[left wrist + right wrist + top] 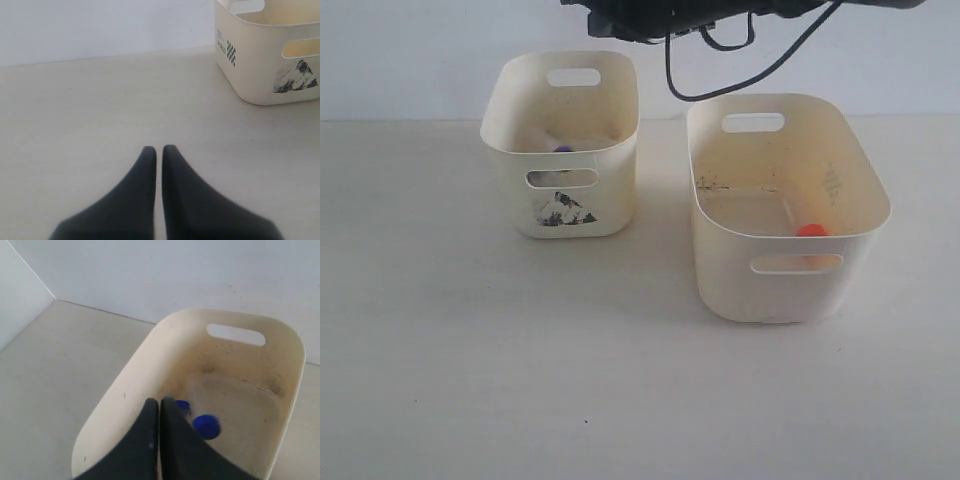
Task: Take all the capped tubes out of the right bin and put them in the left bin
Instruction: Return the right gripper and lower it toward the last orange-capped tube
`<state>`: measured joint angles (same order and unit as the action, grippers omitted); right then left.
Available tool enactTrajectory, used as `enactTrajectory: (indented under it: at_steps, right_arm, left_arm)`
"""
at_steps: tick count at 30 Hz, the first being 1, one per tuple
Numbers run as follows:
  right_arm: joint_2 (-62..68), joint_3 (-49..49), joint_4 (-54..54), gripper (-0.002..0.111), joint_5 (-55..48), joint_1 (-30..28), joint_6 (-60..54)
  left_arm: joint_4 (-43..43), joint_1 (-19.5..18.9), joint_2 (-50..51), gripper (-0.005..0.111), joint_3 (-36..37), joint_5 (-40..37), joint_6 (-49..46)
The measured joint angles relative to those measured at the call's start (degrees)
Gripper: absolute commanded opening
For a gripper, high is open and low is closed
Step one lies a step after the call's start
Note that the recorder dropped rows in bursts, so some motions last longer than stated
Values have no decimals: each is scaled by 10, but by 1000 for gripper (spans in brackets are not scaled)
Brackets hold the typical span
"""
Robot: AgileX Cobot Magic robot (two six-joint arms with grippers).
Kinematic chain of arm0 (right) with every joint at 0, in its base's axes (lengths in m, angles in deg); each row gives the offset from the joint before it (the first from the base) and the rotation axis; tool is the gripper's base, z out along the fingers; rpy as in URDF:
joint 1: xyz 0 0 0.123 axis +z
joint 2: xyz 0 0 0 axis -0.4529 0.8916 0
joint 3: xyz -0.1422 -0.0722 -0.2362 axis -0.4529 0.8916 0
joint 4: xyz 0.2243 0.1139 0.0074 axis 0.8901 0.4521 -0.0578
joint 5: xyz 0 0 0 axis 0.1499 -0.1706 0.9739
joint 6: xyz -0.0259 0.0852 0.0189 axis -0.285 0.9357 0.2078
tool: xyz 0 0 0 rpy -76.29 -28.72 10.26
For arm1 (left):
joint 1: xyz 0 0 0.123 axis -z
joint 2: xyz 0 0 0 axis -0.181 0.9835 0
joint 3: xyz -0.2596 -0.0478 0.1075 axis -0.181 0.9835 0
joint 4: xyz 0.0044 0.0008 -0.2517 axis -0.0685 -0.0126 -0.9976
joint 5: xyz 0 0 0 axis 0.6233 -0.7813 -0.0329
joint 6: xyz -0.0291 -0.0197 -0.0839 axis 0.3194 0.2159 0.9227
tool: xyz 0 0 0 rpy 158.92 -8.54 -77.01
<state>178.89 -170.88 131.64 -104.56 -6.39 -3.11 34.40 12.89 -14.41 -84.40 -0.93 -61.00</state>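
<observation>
— Cream plastic twice over on a pale table [470,390]. Leftmost first?

— Left gripper [159,148]: black fingers pressed together, clenched on nothing, low over bare tabletop. Well apart from the left bin [250,75], facing its mountain sticker [296,79] and a checkered label [229,51] on one side wall.

— Inside the left bin?

— Two blue-capped tubes [206,426] down on its floor, caps near each other, one partly hidden behind a black finger. From the exterior view, only a bluish speck showing over the left bin's front rim.

— Pincer over it?

— Right gripper [160,401]: clamped fully, tips touching, nothing between them. Poised over the left bin, well above the rim, apart from the blue caps below. Dark arm [660,15] and a looping cable [720,85] at the top of the exterior view, above the left bin.

— Rightward of the left bin?

— Right bin [850,170]: bigger, plain-fronted, just beside the left bin, a strip of table between. Holding one orange-red-capped tube [810,230], lying on the floor close to the front wall, toward the side away from the left bin. Orange tint through the front handle slot too; whether a second cap, cannot tell.
</observation>
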Motion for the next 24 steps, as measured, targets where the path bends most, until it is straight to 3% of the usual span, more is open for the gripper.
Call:
enactTrajectory:
  at_steps: [4, 13, 19, 24]
  right_arm:
    - [-29, 0, -109, 0, -62, -9, 109]
    - [-54, 0, -503, 0, -329, -19, 525]
    - [-46, -13, -577, 0, -446, -20, 584]
    - [5, -47, -599, 0, -461, -20, 598]
  left_arm:
    - [0, 0, 0, 4, 0, 0, 0]
    - [0, 0, 0, 4, 0, 0, 0]
    - [0, 0, 0, 4, 0, 0, 0]
    - [0, 0, 0, 4, 0, 0, 0]
